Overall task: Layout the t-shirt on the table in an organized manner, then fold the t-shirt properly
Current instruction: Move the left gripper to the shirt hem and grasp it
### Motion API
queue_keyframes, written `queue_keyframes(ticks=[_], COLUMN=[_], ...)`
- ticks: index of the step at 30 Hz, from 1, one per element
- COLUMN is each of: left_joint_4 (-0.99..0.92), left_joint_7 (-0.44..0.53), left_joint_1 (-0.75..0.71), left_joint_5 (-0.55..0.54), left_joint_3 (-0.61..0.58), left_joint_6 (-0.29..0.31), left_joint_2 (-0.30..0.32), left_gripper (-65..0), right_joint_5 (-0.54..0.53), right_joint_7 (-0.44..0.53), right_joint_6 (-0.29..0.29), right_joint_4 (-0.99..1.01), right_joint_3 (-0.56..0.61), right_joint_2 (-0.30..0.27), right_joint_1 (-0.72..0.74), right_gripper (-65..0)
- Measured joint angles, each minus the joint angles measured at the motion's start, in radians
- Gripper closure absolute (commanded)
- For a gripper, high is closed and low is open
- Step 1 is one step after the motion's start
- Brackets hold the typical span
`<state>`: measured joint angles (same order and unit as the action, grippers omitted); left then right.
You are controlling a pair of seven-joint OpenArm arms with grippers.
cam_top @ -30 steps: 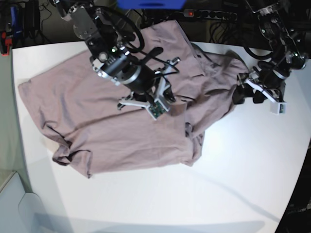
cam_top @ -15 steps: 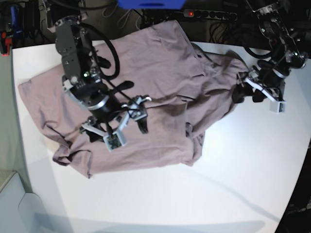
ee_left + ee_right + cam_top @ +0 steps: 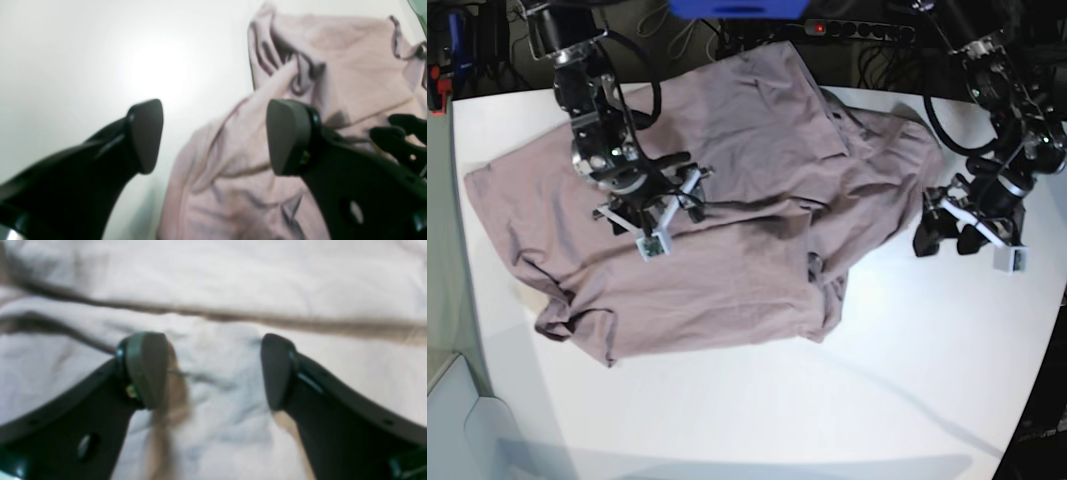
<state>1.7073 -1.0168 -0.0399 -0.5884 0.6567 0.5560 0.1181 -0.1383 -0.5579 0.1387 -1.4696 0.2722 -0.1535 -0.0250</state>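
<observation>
**Our shirt is spread out but still bumpy**

The big white desk [image 3: 907, 380] holds everything up for us. It is much bigger than the shirt, so we have lots of room to lay the shirt flat.

The t-shirt [image 3: 727, 200] lies on the far left part of the desk, and its top edge reaches the back rim. It is a soft, dusty pink. It has no picture on it. It is not flat yet. The side near our left arm is bunched up, with deep folds and one flap lying over another. The near edge curls under in a lumpy corner. We think it needs more pulling and smoothing before we can fold it.

Our right jaws [image 3: 655, 206] hang over the middle of the shirt. They are wide apart and hold nothing, with only pink cloth under them.

Our left jaws [image 3: 954, 228] sit just beside the bunched edge, over the bare desk. They are wide apart too and hold nothing. We think they are there to grab that messy edge.
</observation>
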Motion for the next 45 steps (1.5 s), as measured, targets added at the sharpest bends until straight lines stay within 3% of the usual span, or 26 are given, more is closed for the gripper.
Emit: queue_keyframes(ticks=[6, 10, 15, 25, 28, 34, 39, 45], left_joint_4=[-0.169, -0.332, -0.476, -0.765, -0.790, -0.845, -0.834, -0.581], left_joint_7=[0.027, 0.037, 0.187, 0.367, 0.386, 0.366, 0.357, 0.338], left_joint_1=[0.167, 0.255, 0.298, 0.359, 0.366, 0.392, 0.402, 0.405], left_joint_5=[0.005, 0.105, 0.190, 0.203, 0.202, 0.207, 0.212, 0.219], left_joint_3=[-0.109, -0.195, -0.277, -0.321, -0.322, -0.325, -0.323, -0.330], left_joint_6=[-0.010, -0.003, -0.009, -0.008, -0.005, -0.006, -0.007, -0.010], left_joint_2=[0.028, -0.005, -0.057, -0.051, -0.052, -0.053, -0.049, -0.012], left_gripper=[-47.1, -47.1, -47.1, -46.4, -38.4, -1.6, -0.1, -0.2], right_joint_5=[0.004, 0.004, 0.005, 0.000, 0.000, 0.000, 0.000, -0.005], right_joint_7=[0.040, 0.041, 0.048, 0.053, 0.052, 0.055, 0.055, 0.058], right_joint_6=[-0.001, -0.001, -0.001, 0.000, 0.000, 0.000, 0.000, 0.004], right_joint_4=[0.028, 0.029, 0.027, 0.021, 0.022, 0.023, 0.023, 0.023], right_joint_3=[-0.005, -0.006, -0.006, -0.005, -0.005, -0.005, -0.005, -0.003], right_joint_2=[-0.007, -0.007, -0.006, -0.021, -0.022, -0.023, -0.023, -0.033], right_joint_1=[-0.003, -0.004, -0.011, -0.020, -0.021, -0.021, -0.021, -0.021], right_gripper=[-26.6, -26.0, -25.9, -25.9, -25.9, -25.9, -25.9, -25.9])
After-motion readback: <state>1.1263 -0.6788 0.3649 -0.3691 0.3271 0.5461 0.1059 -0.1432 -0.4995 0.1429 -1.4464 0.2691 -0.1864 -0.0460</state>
